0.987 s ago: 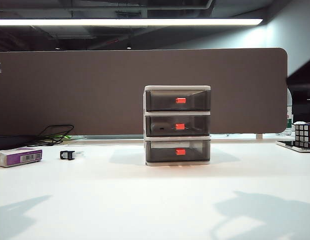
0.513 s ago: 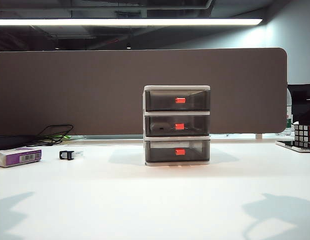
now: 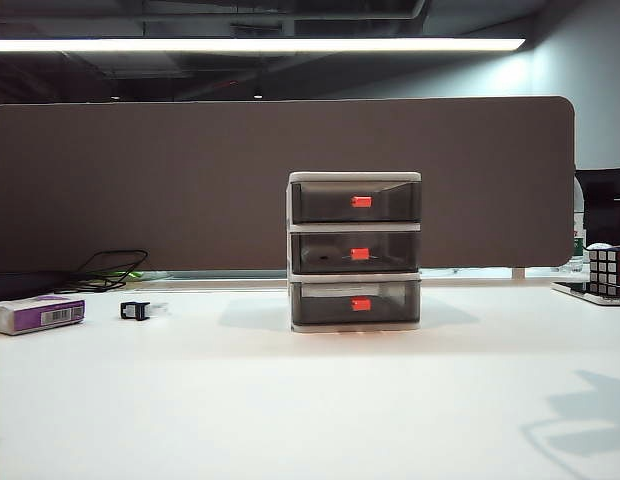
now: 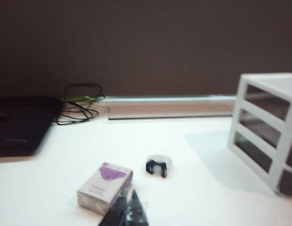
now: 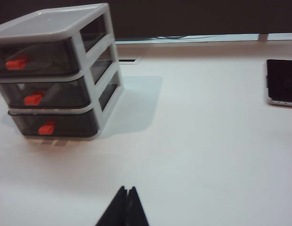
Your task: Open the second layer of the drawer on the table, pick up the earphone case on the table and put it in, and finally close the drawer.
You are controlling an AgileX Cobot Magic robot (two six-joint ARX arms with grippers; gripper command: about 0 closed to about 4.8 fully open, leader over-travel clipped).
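- Shadows of both arms have slid away on the table [image 3: 290, 400] since the earlier pictures: the one on the left is gone, and the one on the right has shrunk into the near right corner. Nothing else on the table has moved.
- Neither arm shows in the exterior view.
- Left gripper [image 4: 128, 213] has its fingers nearly together, and I can see nothing between them. It hangs over the table just by the purple-and-white box [image 4: 104, 187], with the small black clip [image 4: 158, 165] a bit farther off.
- Right gripper [image 5: 126, 207] is pinched together and empty. It hangs over bare table, well apart from the drawer [image 5: 59, 70].
- The drawer stands in the middle of the table, and all three layers are pushed in.
- The second layer [image 3: 355, 252] is closed, its red tab [image 3: 360, 254] facing front.
- I cannot clearly see the earphone case anywhere; a faint shape shows inside the second layer, too dim to name.
- My guess is the job is done, or nearly so, and the arms are still moving.
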